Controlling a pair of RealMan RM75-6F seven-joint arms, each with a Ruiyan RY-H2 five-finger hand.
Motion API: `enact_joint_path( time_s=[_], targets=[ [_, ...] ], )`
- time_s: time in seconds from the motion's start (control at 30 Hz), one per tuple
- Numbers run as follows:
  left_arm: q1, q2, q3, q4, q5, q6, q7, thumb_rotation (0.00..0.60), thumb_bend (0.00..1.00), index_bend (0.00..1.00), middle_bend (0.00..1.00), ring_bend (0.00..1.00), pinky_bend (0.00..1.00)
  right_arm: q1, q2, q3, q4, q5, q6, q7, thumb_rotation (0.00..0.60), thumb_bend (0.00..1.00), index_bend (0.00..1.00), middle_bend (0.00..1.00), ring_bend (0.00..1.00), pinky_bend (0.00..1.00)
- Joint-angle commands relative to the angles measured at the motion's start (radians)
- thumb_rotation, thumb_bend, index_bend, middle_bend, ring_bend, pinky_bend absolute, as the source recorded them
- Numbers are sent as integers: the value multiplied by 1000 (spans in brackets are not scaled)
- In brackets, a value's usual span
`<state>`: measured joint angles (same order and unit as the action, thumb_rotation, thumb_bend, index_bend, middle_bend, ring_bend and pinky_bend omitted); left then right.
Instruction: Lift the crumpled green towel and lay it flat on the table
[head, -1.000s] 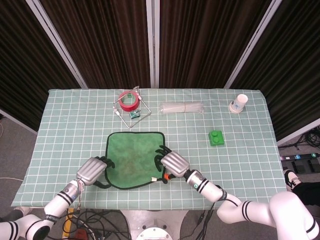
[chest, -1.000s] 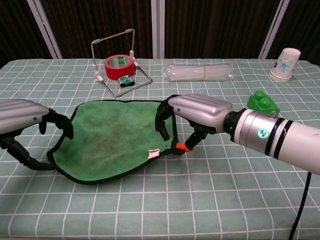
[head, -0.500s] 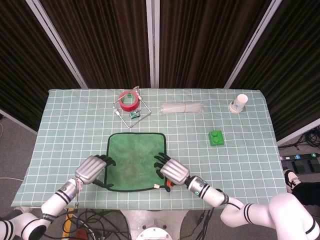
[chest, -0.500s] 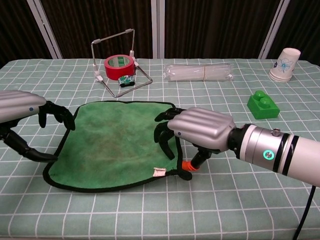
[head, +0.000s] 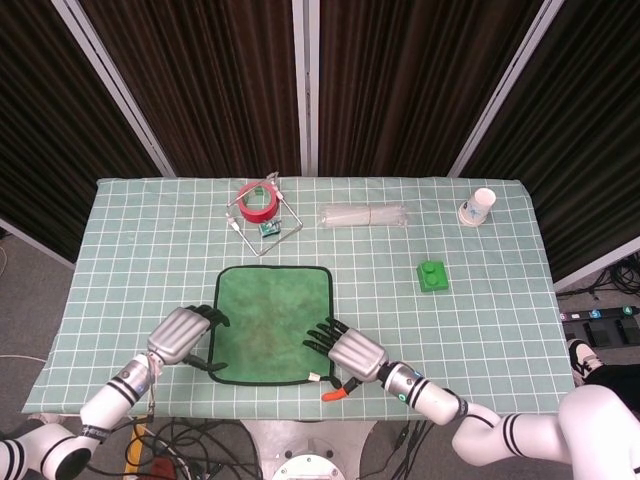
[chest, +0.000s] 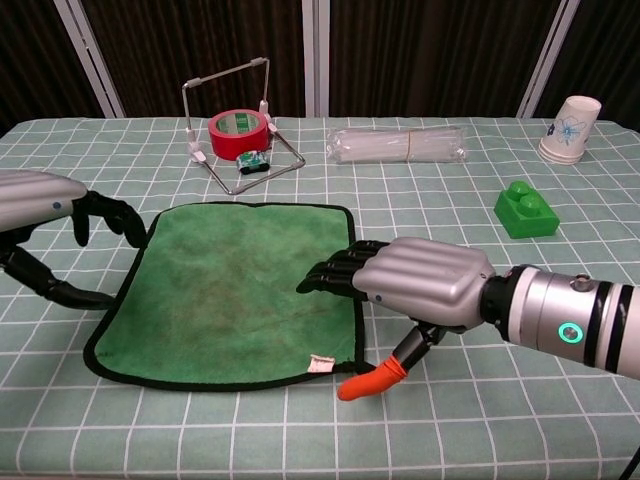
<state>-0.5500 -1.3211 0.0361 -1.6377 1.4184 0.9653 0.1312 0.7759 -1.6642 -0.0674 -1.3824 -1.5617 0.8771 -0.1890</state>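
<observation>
The green towel lies spread as a neat rectangle near the middle of the surface's front edge, its dark hem showing all round and no folds visible. The right hand has its fingers spread and holds nothing, the fingertips reaching over the towel's right hem; whether they press the cloth cannot be told. The left hand is beside the left hem, fingers apart and curved, gripping nothing.

The laying-out looks as good as done. What remains, by my judgement, is to draw both hands straight outward and upward so no finger drags a hem and rucks the cloth again.

Toward the back edge stand a red tape roll inside a wire frame, a clear bundle, a green block and a paper cup with a faint print too small to read. No legible writing shows anywhere.
</observation>
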Motion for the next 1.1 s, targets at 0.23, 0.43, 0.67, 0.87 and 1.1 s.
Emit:
enact_joint_path(
  time_s=[0.23,0.43,0.67,0.87,1.1],
  targets=[
    [67,2,-89,44,-135,128,-22,600,52,282,307,242,357,-126,139,102,-114,124,214,-94,569,80,199,127,5,1],
    [133,5,-146,107,-257,235,7,600,91,283,307,242,356,-246,228,127,-168,219,348,-109,600,127,229,170,44,71],
    [242,21,-125,141,-230,404,20,600,91,283,307,242,345,-391,351,90,-198,213,487,-6,600,128,151,122,1,0],
    [349,63,-61,78,-163,520,25,600,76,284,294,238,337,-506,431,46,-230,193,576,76,594,128,133,109,0,0],
    [439,64,-18,9,-90,640,78,600,64,283,273,226,333,-604,478,22,-273,181,648,133,551,127,116,98,0,0]
  ],
)
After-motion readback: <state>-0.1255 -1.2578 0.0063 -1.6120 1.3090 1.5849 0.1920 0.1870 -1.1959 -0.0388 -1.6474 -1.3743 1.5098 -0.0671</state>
